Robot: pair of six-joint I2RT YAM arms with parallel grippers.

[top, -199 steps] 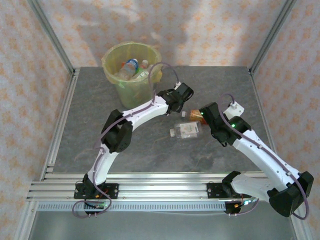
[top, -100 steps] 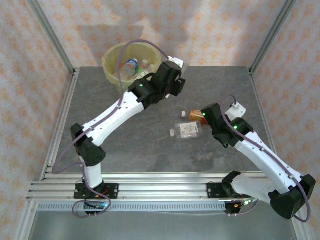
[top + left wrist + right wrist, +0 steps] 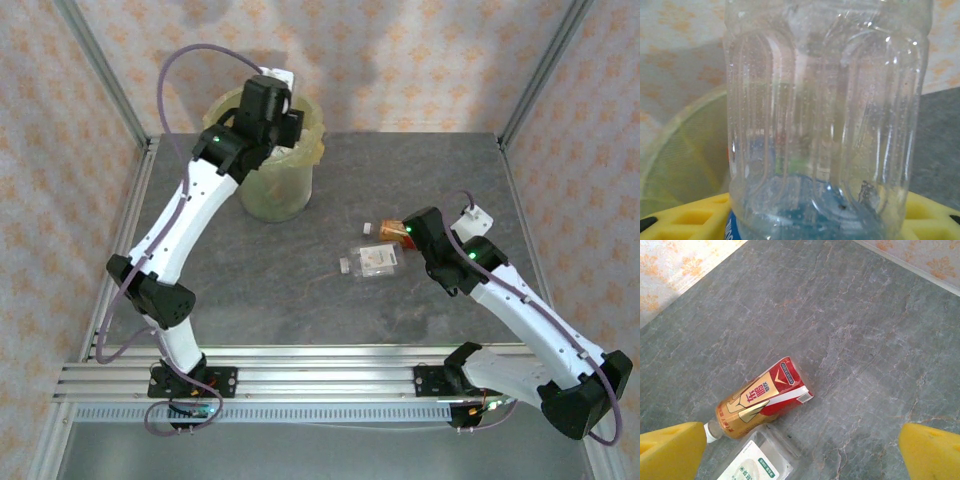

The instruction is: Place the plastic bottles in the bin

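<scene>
Left arm swung up to bin (image 3: 298, 192) at 11 o'clock; left claw (image 3: 268, 104) clamps clear bottle (image 3: 825, 115) over rim, ready to drop. Right claw (image 3: 800, 450) gapes above red-gold bottle (image 3: 762, 402), white-label bottle (image 3: 756, 466) just beside, on worktop (image 3: 250, 295).

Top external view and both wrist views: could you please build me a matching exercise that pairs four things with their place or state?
1. clear ribbed bottle
2. red-and-gold bottle
3. right claw
4. bin

A. open above the table
B. lined with a yellow-green bag
C. held in the left claw
D. lying on its side

Pairs: 1-C, 2-D, 3-A, 4-B.
</scene>
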